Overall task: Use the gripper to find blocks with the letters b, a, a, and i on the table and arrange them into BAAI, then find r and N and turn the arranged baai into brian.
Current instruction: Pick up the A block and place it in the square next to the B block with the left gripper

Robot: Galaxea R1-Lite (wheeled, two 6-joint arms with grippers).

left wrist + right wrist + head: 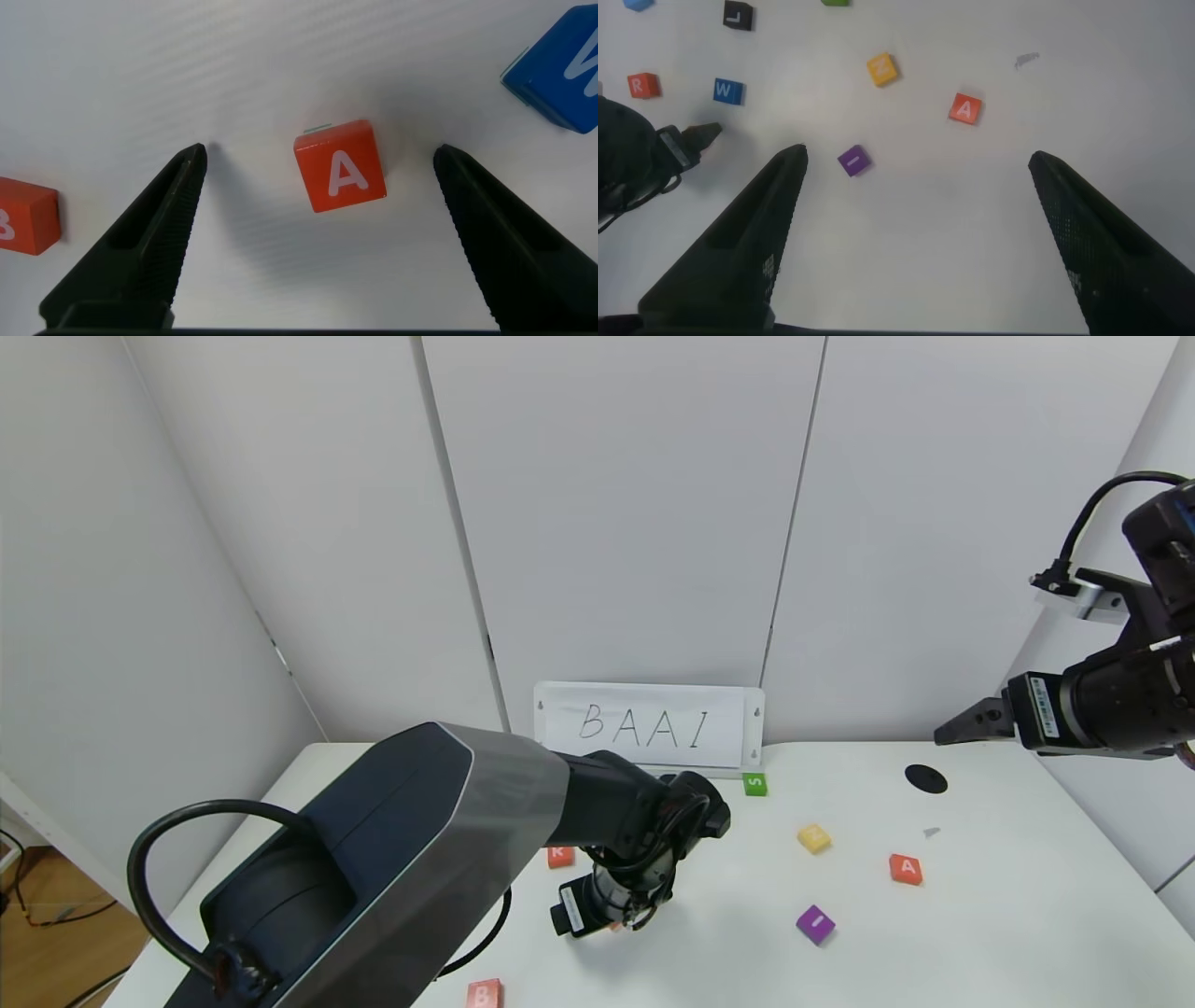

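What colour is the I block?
Purple, with a white letter; the I block shows best in the head view.

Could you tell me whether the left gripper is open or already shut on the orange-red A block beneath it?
Open. The left gripper has its dark fingers spread well apart, with the orange-red A block lying untouched between them on the white table.

Pretty plain setup: white wall panels [616, 513] all around with thin dark seams between them, angled in on both sides like a little booth. A white sign [649, 726] with "BAAI" handwritten on it leans against the back panel. Bit of wooden floor [42, 943] with loose cables down in the left corner. Lighting's soft and even.
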